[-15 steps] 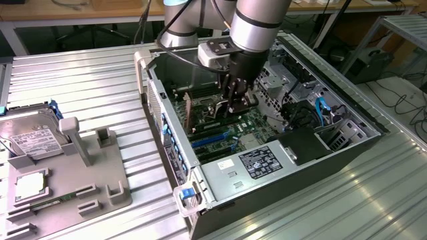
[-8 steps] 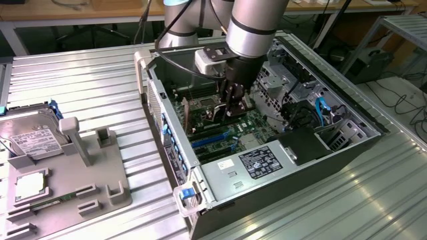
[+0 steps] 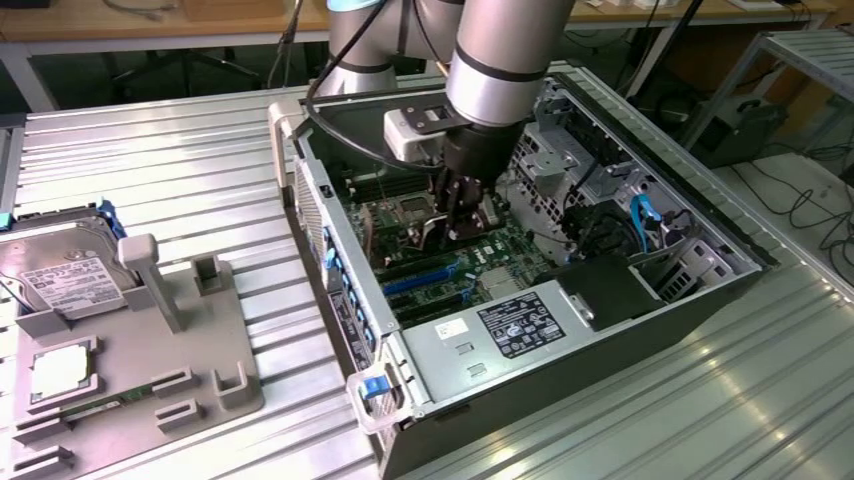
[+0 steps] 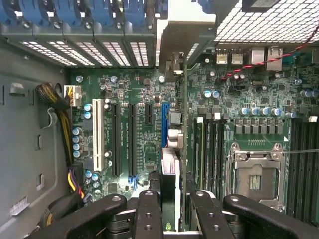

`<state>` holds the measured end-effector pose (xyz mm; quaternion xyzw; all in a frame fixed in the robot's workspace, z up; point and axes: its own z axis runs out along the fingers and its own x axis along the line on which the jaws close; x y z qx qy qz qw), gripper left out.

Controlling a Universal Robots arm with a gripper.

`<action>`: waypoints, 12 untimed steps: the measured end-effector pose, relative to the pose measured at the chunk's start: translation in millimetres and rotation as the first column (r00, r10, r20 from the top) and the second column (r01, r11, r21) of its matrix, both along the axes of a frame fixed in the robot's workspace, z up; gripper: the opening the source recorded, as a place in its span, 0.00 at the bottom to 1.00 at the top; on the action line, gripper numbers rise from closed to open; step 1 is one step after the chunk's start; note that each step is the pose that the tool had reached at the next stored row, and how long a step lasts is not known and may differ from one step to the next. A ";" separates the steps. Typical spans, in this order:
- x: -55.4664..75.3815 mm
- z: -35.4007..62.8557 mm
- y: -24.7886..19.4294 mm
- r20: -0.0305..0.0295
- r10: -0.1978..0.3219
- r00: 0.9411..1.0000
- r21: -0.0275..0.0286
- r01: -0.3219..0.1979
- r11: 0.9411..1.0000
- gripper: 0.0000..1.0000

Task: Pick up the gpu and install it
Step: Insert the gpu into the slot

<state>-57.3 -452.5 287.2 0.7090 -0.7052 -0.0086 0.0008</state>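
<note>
From the wrist view, nearest to us, our hand [image 4: 169, 211] is closed part-way on the gpu [image 4: 172, 149], its fingers [image 4: 149, 214] pinching the card by its upper edge. We see the card edge-on, running away toward the pale bracket end near the case's rear wall.

Just beyond it lies the motherboard [image 4: 139, 129] with its row of expansion slots; the blue slot [image 4: 165, 124] sits just beside the card's edge. Farther on are the blue slot clips [image 4: 99, 15] at the rear of the case.

The risk, as we judge it, is misalignment: if the card's edge connector is slightly off the slot, or the bracket catches the rear opening, pressing down could jam or tilt it in the narrow pinch.

In the exterior view our arm [image 3: 501, 50] reaches steeply down into the open computer case [image 3: 441, 350], hand [image 3: 461, 215] pointing at the board. Far off, on the surface [image 3: 174, 160], a hard drive [image 3: 67, 280] rests in a grey fixture [image 3: 174, 340].
</note>
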 end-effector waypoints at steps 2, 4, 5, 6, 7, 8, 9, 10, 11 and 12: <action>-0.3 -1.2 -2.7 0.000 0.000 1.000 0.000 0.000 1.000 0.27; -0.5 -2.7 -4.1 0.000 0.000 1.000 0.000 0.000 1.000 0.27; -1.1 -3.5 -4.1 0.000 0.000 1.000 0.000 0.000 1.000 0.27; -1.9 -4.0 -4.2 0.000 0.000 1.000 0.000 0.000 1.000 0.27; -3.2 -4.6 -4.2 0.001 0.000 1.000 0.000 0.000 1.000 0.27; -4.8 -5.2 -4.2 0.001 0.000 1.000 0.000 0.000 1.000 0.27; -5.5 -6.2 -4.2 0.001 0.000 1.000 0.000 0.000 1.000 0.27; -5.5 -7.8 -4.2 0.001 0.000 1.000 0.000 0.000 1.000 0.27; -5.6 -10.9 -4.5 0.001 0.000 1.000 0.000 0.000 1.000 0.27; -5.6 -13.4 -4.6 0.001 0.000 1.000 0.000 0.000 1.000 0.27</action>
